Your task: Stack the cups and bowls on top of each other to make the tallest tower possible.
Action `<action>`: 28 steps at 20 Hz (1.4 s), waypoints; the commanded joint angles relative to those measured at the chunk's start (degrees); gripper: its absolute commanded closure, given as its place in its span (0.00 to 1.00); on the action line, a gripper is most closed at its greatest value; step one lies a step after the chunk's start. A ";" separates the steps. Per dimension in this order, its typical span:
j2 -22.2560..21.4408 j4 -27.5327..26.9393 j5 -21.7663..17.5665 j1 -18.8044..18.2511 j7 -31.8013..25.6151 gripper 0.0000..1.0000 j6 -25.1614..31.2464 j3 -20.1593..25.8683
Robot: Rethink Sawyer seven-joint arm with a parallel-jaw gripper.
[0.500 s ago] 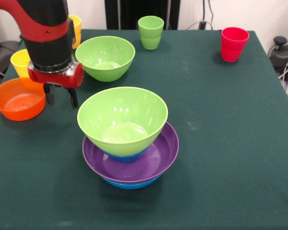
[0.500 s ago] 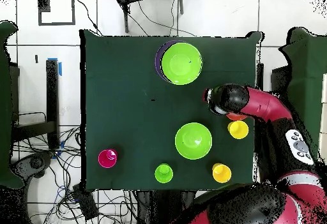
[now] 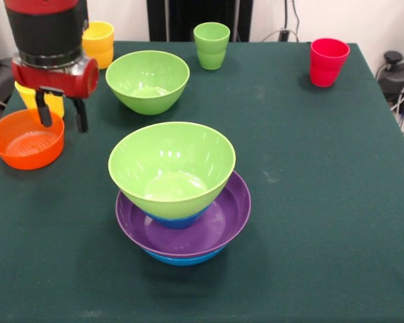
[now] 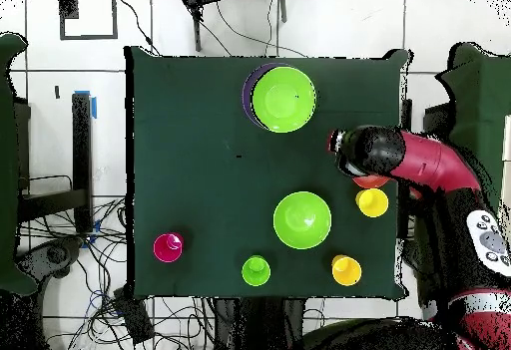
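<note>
Green cloth covered the table point(image 3: 310, 202). Gripper point(image 3: 62, 116) hung with fingers spread, empty, above the small orange bowl point(image 3: 25, 139) at the left edge. Tower point(image 3: 178, 195) sat near centre, a light green bowl on top. Bowl judged light, stiff, slippery; best pinched across its rim wall

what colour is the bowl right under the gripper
Orange: the small bowl below the open gripper, clearest in the front view.
</note>
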 commanded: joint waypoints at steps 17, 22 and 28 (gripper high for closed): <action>14.16 -9.04 -5.50 -0.55 -6.76 0.00 -3.00 2.63; 13.06 -7.77 -5.55 -1.28 -6.94 0.00 -3.11 2.50; 8.35 -3.02 -5.12 -2.41 -7.09 0.00 -2.29 2.21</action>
